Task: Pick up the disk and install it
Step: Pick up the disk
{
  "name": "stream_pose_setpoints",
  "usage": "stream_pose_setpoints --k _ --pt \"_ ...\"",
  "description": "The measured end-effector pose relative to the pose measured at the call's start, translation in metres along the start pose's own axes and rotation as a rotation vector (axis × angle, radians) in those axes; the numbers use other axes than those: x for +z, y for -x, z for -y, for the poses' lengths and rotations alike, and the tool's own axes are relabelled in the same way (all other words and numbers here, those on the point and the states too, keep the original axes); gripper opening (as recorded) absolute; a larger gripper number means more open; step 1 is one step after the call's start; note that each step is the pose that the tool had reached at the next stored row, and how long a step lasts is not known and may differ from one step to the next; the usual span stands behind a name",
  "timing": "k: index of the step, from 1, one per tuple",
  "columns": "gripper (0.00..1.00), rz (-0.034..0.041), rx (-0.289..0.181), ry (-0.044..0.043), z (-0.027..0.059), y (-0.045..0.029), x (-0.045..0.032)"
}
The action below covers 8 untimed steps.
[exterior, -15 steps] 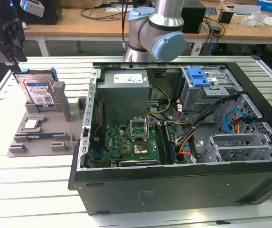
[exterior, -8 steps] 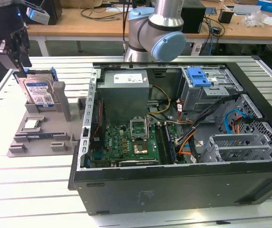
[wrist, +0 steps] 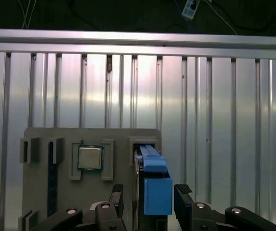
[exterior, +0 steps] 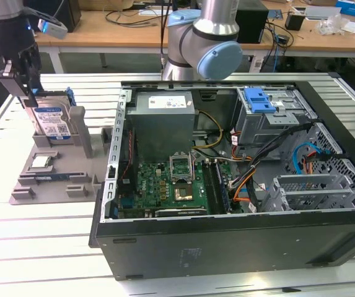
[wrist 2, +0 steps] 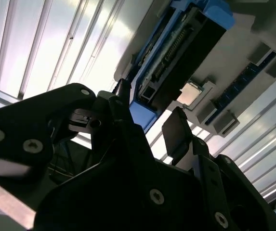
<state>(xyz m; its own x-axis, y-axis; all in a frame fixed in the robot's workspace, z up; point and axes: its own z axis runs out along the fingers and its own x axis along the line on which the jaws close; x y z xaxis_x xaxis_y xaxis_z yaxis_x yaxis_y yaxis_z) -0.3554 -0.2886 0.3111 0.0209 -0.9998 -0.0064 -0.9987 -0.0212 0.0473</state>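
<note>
Jaws apart. The black two-finger gripper (wrist: 150, 193) straddles the upper end of the flat silver-metal disk (exterior: 50, 120), which has a white-and-blue label and blue plastic side rails. One of the fingers (wrist: 182, 195) stands on each side of the blue rail. In the first wrist view a narrow gap shows on both sides, so nothing is clamped.

The disk stands on edge in a slot of the grey plastic fixture tray (exterior: 53, 179). A square silver processor chip (wrist: 89, 158) lies in a recess of the same tray, beside the disk.

The tray rests on the slatted aluminium table (exterior: 41, 247), at the exterior view's left of the open black computer case (exterior: 227, 238) and apart from it. Inside the case are a green motherboard (exterior: 165, 185), a grey boxy power supply (exterior: 162, 124) and a metal drive cage with a blue latch (exterior: 261, 99).
</note>
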Motion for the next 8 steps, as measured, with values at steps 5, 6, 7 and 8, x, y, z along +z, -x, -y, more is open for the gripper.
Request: stream_pose_setpoints --k 5,6,7,8 --pt "0.54 -0.0012 -0.009 0.0 0.0008 0.0029 0.0128" --pt "0.54 -0.0012 -0.01 0.0 0.0009 0.003 0.0147" --pt "0.54 -0.0012 -0.01 -0.0001 0.0011 0.003 0.0165" --pt "0.54 -0.0012 -0.01 -0.0001 0.0012 0.0031 0.0189"
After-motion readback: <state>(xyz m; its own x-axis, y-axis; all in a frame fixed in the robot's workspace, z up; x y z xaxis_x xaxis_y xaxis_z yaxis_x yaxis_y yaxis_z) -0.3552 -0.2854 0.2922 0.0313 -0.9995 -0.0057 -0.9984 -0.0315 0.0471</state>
